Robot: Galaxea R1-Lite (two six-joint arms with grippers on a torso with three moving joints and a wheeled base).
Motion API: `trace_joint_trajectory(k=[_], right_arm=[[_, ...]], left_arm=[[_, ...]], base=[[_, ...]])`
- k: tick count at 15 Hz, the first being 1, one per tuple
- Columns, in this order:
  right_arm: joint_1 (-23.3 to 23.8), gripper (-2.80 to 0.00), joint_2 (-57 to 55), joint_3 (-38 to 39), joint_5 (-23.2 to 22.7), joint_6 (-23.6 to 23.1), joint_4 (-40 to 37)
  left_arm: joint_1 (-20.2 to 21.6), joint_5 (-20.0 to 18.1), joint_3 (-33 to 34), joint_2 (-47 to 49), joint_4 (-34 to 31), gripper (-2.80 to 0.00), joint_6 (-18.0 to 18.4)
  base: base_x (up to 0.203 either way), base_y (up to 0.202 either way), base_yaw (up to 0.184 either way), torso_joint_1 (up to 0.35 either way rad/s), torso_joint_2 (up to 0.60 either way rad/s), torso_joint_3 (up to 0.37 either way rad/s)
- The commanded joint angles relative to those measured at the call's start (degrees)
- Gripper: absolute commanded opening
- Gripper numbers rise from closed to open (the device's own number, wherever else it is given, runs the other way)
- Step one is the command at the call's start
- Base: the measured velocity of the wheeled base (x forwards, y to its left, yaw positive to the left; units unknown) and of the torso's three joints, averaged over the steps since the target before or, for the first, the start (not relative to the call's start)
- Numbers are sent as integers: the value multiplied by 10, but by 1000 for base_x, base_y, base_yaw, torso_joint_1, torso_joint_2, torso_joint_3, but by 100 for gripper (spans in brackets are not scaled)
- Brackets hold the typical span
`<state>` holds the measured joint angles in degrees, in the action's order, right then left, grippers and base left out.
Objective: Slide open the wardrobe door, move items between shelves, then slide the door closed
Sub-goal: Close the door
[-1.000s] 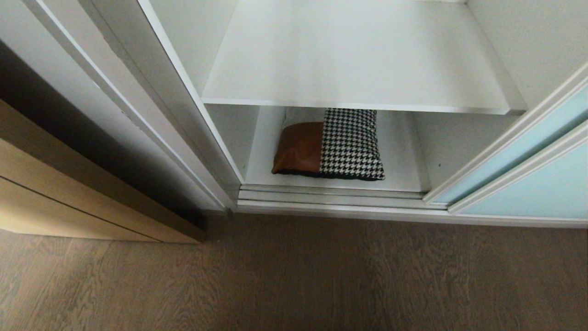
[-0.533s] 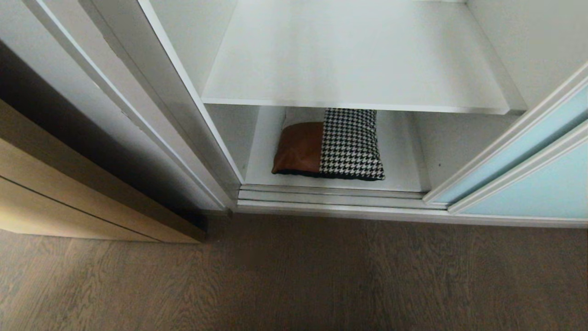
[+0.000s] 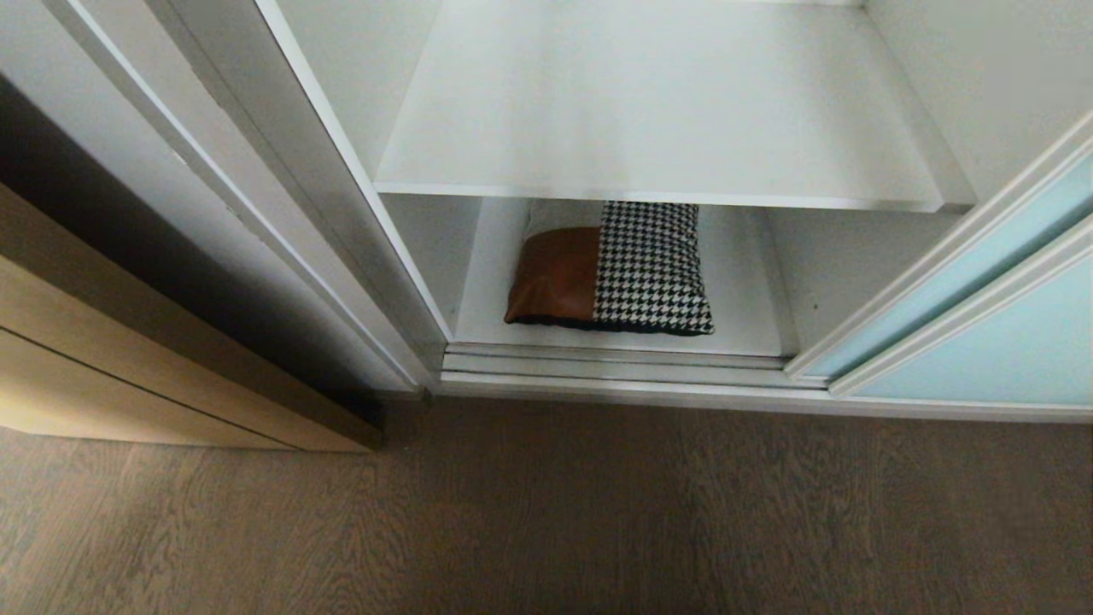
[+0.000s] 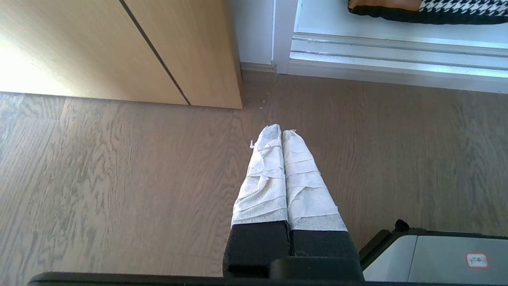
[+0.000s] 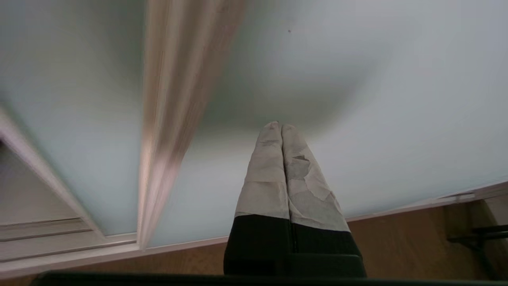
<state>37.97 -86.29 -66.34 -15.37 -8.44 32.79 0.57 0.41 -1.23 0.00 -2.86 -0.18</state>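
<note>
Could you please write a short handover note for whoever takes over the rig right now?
Left gripper: shut, empty, parked over the floor in front of the wardrobe.
Right gripper: shut, empty, tips pointing at the frosted glass of the sliding door; contact cannot be judged.
Door: slid open to the right, so the compartment is exposed.
Bundle: lies on the bottom shelf; the upper shelf has nothing on it.
Done: door opened.
Left, apparently: close the door. Neither arm shows in the head view.
</note>
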Motion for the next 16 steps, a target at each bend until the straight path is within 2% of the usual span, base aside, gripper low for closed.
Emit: trace_joint_trajectory(k=[1, 4, 7, 11, 13, 16], right_arm=[[-10, -280, 14, 12, -4, 0, 5], [-30, -280, 41, 24, -5, 2, -2], [-70, -280, 81, 54, -5, 0, -2], [-171, -280, 158, 97, -2, -4, -5], [-236, -280, 189, 126, 5, -8, -5], [-357, -280, 230, 162, 53, -13, -18]], left_arm=[[0, 0, 0, 1, 0, -280, 0], [0, 0, 0, 1, 0, -280, 0], [0, 0, 0, 1, 0, -280, 0], [0, 0, 0, 1, 0, -280, 0], [0, 0, 0, 1, 0, -280, 0], [0, 0, 0, 1, 0, -280, 0]], base=[[0, 0, 0, 0, 0, 0], [0, 0, 0, 0, 0, 0], [0, 0, 0, 0, 0, 0], [0, 0, 0, 0, 0, 0], [0, 0, 0, 0, 0, 0], [0, 0, 0, 0, 0, 0]])
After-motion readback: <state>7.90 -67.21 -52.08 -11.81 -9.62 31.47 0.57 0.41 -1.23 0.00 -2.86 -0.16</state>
